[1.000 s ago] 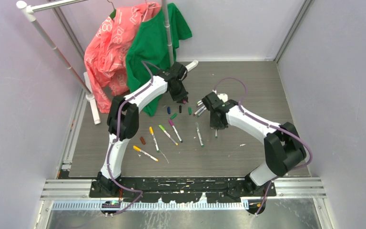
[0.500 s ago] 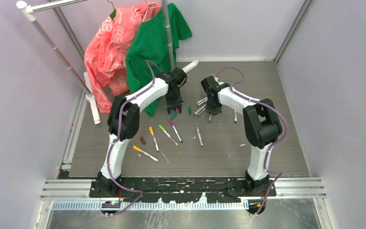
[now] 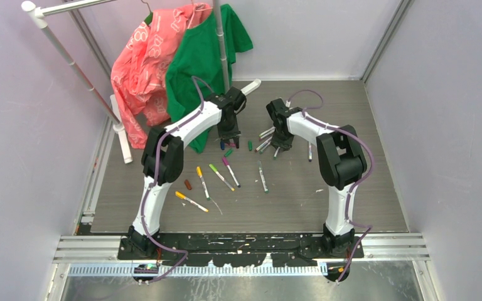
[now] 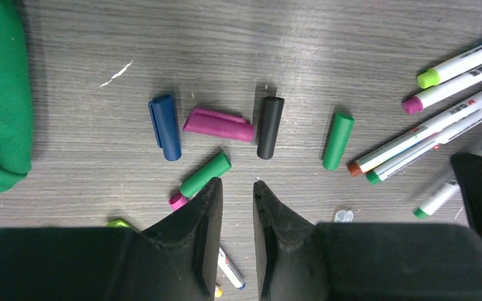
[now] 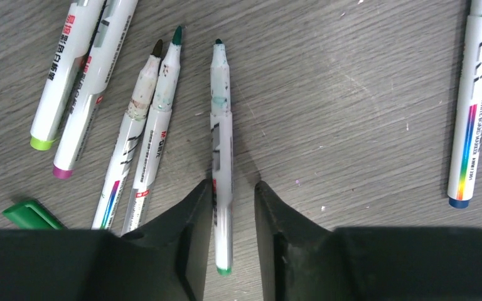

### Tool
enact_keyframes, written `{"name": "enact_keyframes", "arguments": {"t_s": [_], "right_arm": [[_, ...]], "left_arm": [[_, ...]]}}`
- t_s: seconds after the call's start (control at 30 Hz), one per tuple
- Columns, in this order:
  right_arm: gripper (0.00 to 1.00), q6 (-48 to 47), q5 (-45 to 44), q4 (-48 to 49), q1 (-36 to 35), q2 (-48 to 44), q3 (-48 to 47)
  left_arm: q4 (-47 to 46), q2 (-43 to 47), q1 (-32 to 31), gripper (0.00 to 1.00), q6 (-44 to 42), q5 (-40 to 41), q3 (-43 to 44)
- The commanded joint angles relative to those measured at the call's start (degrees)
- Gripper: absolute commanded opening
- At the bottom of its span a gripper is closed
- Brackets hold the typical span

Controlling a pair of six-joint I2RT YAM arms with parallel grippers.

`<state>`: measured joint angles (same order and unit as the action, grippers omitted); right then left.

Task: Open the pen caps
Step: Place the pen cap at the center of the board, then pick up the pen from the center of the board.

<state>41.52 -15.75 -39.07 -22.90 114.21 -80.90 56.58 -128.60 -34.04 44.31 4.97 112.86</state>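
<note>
Several loose pen caps lie on the grey table just ahead of my left gripper (image 4: 236, 188): blue (image 4: 164, 126), magenta (image 4: 218, 124), black (image 4: 270, 127) and two green ones (image 4: 338, 140) (image 4: 205, 174). The left jaws stand a little apart with nothing between them. My right gripper (image 5: 233, 188) is open around an uncapped green pen (image 5: 221, 144) that lies on the table, close to the left finger. Other uncapped pens (image 5: 150, 132) lie beside it. In the top view, the left gripper (image 3: 229, 135) and right gripper (image 3: 282, 141) hang low at the back.
Capped pens in orange (image 3: 191, 201), yellow (image 3: 202, 182), green (image 3: 221, 177) and magenta (image 3: 230, 171) lie nearer the bases, with a brown cap (image 3: 187, 184). A blue-ended pen (image 5: 474, 106) lies to the right. A rack with pink and green shirts (image 3: 182, 56) stands at the back left.
The right arm swung back to the pen cluster, set the green pen down and opened. The left gripper dropped towards the caps and let go of the magenta cap.
</note>
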Motion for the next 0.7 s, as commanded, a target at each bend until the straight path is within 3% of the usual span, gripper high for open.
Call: {"name": "enact_keyframes", "arguments": {"t_s": [0.0,0.1,0.37,0.67], "right_arm": [[0.39,0.0,-0.1,0.3,0.1,-0.5,-1.9],[0.45,-0.5,-0.4,0.2,0.0,-1.4,-1.7],[0.48,-3.1,-3.4,-1.3,-0.4,-5.9,-1.1],[0.49,-13.9,-1.2,-2.0,-8.0,-12.3,-3.3]], "left_arm": [[0.7,1.1,0.4,0.26,-0.8,2.5,3.0],[0.9,2.2,0.7,0.28,-0.6,3.3,2.7],[0.3,7.0,1.2,0.29,0.3,5.5,0.2],[-1.0,18.3,2.5,0.31,1.7,8.5,-7.9]]}}
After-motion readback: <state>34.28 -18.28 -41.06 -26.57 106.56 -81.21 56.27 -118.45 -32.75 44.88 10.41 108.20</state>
